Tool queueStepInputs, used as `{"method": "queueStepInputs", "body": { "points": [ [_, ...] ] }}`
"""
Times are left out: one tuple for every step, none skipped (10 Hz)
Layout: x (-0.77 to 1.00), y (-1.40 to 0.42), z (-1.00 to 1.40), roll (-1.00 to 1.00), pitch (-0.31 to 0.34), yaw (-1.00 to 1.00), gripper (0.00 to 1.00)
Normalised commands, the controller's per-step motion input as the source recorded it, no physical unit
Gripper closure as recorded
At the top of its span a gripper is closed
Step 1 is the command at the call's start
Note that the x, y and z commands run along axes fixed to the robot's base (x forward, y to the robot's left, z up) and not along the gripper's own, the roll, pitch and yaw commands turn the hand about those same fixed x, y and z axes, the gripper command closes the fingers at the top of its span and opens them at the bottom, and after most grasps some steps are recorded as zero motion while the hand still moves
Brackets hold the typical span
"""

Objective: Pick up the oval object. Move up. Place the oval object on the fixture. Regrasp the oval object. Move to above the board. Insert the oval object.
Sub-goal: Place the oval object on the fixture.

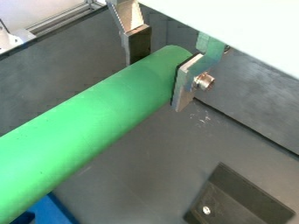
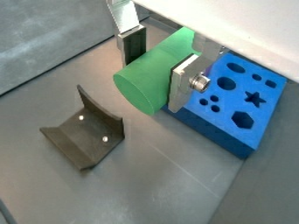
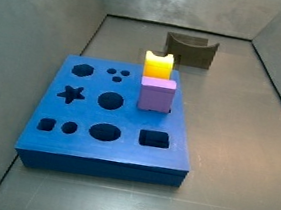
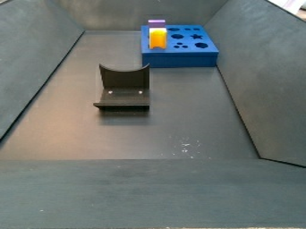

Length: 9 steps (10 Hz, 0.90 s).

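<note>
gripper (image 2: 158,63) aloft | jaws clamp oval object (image 2: 152,77) | fixture (image 2: 84,131), board (image 2: 233,101) below

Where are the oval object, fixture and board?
oval object (image 1: 93,118): a wrist view, mid-shaft, held between the gripper (image 1: 163,63) fingers.
fixture (image 2: 84,133): a wrist view, curved notch, empty.
board (image 3: 106,122): a side view, top face among holes.

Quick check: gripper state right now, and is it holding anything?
Gripper: closed on the oval object, the green peg clamped between its fingers in both wrist views; out of frame in both side views.
</note>
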Motion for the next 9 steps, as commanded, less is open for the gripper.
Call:
{"method": "queueStepInputs", "body": {
  "points": [
    [1.00, -0.14, 0.10, -0.09, 0.151, 0.03, 1.00],
    [1.00, 0.39, -0.48, -1.00, -0.007, 0.23, 1.00],
    [1.00, 0.41, -0.49, -1.00, -0.010, 0.21, 1.00],
    [1.00, 0.37, -0.43, -1.00, -0.018, 0.18, 1.00],
    [1.00, 0.31, -0.36, -1.00, -0.003, 0.16, 1.00],
    [1.00, 0.27, -0.31, -1.00, 0.029, 0.15, 1.00],
    [1.00, 0.24, -0.27, -1.00, 0.070, 0.13, 1.00],
    [1.00, 0.22, -0.24, -1.00, 0.104, 0.11, 1.00],
    [1.00, 0.19, -0.18, -0.79, 0.145, 0.05, 1.00]
  ]
}}
